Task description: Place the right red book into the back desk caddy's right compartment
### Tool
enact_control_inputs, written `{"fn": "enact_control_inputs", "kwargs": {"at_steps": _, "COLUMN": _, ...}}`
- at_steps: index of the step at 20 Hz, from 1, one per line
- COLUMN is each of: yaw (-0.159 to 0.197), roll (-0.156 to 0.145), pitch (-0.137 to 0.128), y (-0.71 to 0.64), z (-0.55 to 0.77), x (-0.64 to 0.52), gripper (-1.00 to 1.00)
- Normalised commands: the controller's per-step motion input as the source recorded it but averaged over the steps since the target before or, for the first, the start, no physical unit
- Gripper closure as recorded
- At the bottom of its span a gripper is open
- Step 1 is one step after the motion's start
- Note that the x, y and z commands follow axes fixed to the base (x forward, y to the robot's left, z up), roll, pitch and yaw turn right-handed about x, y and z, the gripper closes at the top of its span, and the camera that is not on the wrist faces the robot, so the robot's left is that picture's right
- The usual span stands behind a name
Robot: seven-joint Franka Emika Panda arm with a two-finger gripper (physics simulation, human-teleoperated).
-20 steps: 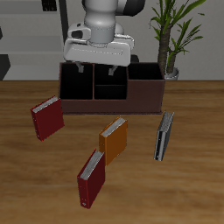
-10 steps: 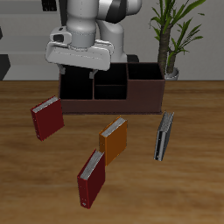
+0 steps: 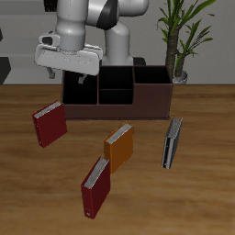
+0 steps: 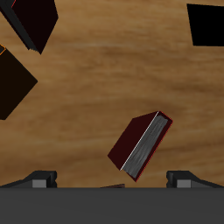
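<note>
The right red book (image 3: 50,124), dark red with white page edges, leans on its edge on the table before the caddy's end. It also shows in the wrist view (image 4: 140,144). My gripper (image 3: 71,80) hangs open and empty above the table, higher than the book and a little farther back. In the wrist view my gripper (image 4: 114,178) has its fingertips (image 4: 39,179) wide apart. The back desk caddy (image 3: 119,110) is a long dark reddish-brown box at the back. Its right compartment (image 3: 152,77) is the black undivided end section by the plant. The arm hides part of the caddy's other end.
A second red book (image 3: 95,186) stands near the table's front edge. An orange book (image 3: 118,147) stands mid-table and a dark grey book (image 3: 172,142) stands beside it. A potted plant (image 3: 181,37) stands behind the caddy.
My gripper has swung sideways along the caddy, from over its middle to over the end nearest the right red book. It stays open. No book has moved.
</note>
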Motion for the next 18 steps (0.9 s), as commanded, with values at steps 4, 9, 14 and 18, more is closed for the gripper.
{"fn": "enact_control_inputs", "kwargs": {"at_steps": 4, "yaw": -0.045, "roll": -0.018, "pitch": -0.028, "y": -0.39, "z": -0.15, "x": -0.10, "gripper": -1.00}}
{"fn": "enact_control_inputs", "kwargs": {"at_steps": 9, "yaw": -0.085, "roll": -0.027, "pitch": -0.040, "y": -0.34, "z": -0.13, "x": -0.03, "gripper": -1.00}}
{"fn": "enact_control_inputs", "kwargs": {"at_steps": 14, "yaw": -0.061, "roll": -0.047, "pitch": 0.016, "y": -0.26, "z": -0.17, "x": 0.10, "gripper": -1.00}}
{"fn": "enact_control_inputs", "kwargs": {"at_steps": 18, "yaw": -0.044, "roll": -0.016, "pitch": 0.003, "y": -0.12, "z": -0.19, "x": 0.14, "gripper": -1.00}}
